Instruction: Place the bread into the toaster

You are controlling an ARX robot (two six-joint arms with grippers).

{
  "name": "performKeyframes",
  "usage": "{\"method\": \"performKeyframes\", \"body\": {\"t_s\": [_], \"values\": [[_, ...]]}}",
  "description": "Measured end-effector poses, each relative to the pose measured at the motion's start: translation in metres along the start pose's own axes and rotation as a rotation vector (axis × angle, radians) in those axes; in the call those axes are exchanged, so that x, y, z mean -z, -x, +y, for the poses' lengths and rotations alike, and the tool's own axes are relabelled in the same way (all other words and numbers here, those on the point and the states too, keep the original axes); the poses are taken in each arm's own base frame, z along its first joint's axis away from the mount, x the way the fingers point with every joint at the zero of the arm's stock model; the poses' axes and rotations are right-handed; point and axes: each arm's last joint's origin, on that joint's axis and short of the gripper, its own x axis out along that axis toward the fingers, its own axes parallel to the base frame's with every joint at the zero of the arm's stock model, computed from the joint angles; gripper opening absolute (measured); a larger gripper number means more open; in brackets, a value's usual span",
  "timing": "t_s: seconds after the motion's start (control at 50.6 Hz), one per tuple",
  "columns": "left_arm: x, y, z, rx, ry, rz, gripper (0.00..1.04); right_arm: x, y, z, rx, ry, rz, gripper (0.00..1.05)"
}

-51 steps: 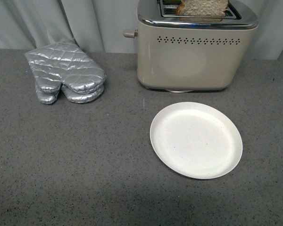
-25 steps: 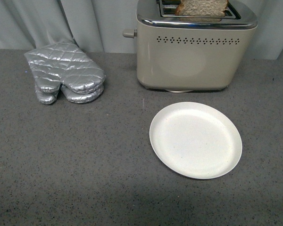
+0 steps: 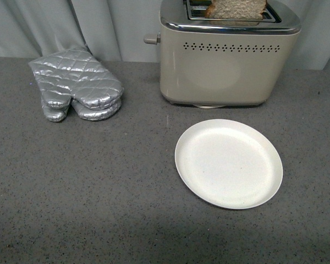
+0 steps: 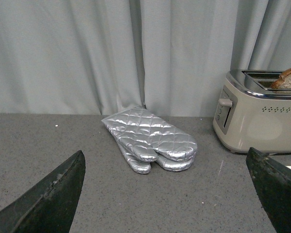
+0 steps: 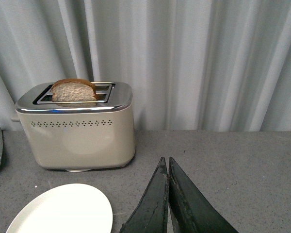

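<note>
The beige toaster [image 3: 220,60] stands at the back of the grey counter. The bread [image 3: 236,9] stands in its near slot with its top sticking out. Both also show in the right wrist view, the toaster [image 5: 77,131] and the bread [image 5: 73,91], and in the left wrist view, the toaster [image 4: 257,121] and the bread [image 4: 287,78]. Neither arm shows in the front view. My left gripper [image 4: 167,194] is open and empty, low over the counter, well short of the mitts. My right gripper [image 5: 166,165] is shut and empty, off to the toaster's right.
A round white plate [image 3: 229,163] lies empty in front of the toaster, also in the right wrist view [image 5: 63,211]. Silver quilted oven mitts [image 3: 76,85] lie at the back left. Grey curtains [image 3: 99,27] hang behind the counter.
</note>
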Motion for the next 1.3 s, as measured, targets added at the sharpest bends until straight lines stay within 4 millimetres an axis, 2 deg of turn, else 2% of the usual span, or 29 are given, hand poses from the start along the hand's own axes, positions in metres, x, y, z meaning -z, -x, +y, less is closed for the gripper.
{"method": "performKeyframes", "body": {"t_s": [0.474, 0.632, 0.87, 0.889, 1.028, 1.304], "values": [[0.0, 0.0, 0.0, 0.0, 0.0, 0.0, 0.98, 0.003, 0.013, 0.0, -0.001, 0.0, 0.006, 0.01], [0.0, 0.0, 0.0, 0.0, 0.0, 0.0, 0.98, 0.003, 0.013, 0.0, -0.001, 0.001, 0.005, 0.25], [0.0, 0.0, 0.0, 0.0, 0.0, 0.0, 0.98, 0.003, 0.013, 0.0, -0.001, 0.001, 0.005, 0.71], [0.0, 0.0, 0.0, 0.0, 0.0, 0.0, 0.98, 0.003, 0.013, 0.0, -0.001, 0.001, 0.005, 0.72], [0.0, 0.0, 0.0, 0.0, 0.0, 0.0, 0.98, 0.003, 0.013, 0.0, -0.001, 0.001, 0.005, 0.95], [0.0, 0.0, 0.0, 0.0, 0.0, 0.0, 0.98, 0.003, 0.013, 0.0, -0.001, 0.0, 0.005, 0.95]]}}
